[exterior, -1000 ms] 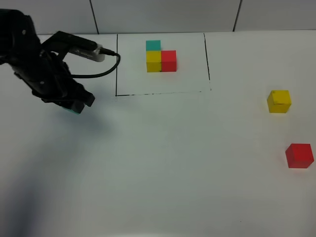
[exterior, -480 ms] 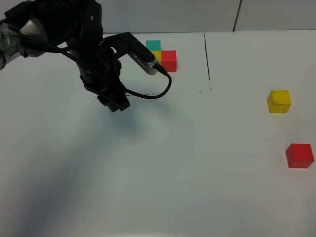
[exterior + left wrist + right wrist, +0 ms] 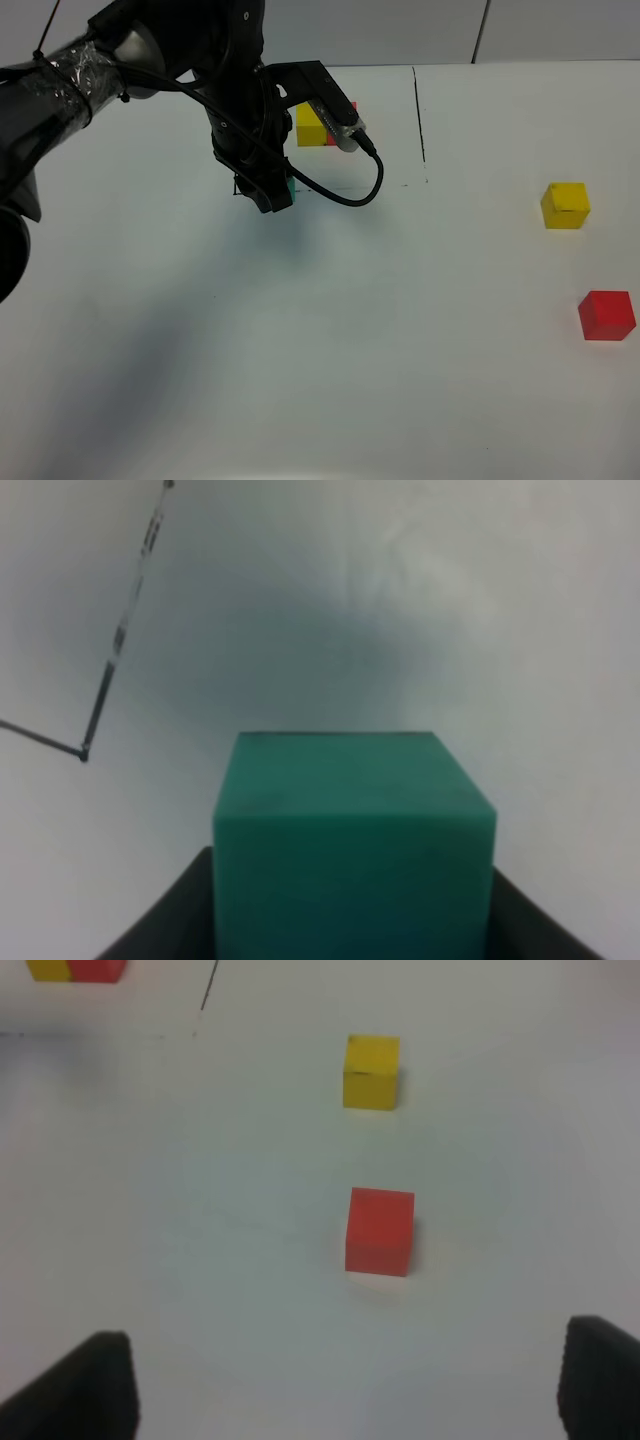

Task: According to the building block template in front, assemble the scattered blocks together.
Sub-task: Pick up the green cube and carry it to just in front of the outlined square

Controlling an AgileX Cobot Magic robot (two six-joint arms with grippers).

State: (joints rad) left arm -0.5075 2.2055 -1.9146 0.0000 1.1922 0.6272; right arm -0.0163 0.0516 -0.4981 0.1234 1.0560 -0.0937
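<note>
Exterior high view: the left gripper (image 3: 272,196) has swept from the far left of the white counter (image 3: 400,350) across to the front-left corner of the thin black drawn outline (image 3: 418,110), all within the last few seconds. It carries the plain solid teal cube (image 3: 290,189); only a sliver of it shows under the black arm here. Left wrist view confirms the grip: the jaws pinch the teal cube (image 3: 352,840) from both sides, and the outline corner (image 3: 83,752) lies just off to one side. The cube is held clear above the counter, not touching it.

The building block template (image 3: 311,126) sits inside the outline. Its yellow block is visible, its red block is partly covered and its teal block is hidden behind the arm.

The plain yellow cube (image 3: 565,205) and plain red cube (image 3: 607,315) have not moved. Both are well apart from the teal cube, on the right side. In the right wrist view the right gripper (image 3: 335,1400) hangs with jaws spread wide and empty, with the red cube (image 3: 380,1231) and yellow cube (image 3: 371,1072) ahead of it.

Judgement: the first block is in transit toward an assembly spot in front of the template, and nothing is placed yet. The yellow and red cubes remain to be brought over and joined to it in the L shape.
</note>
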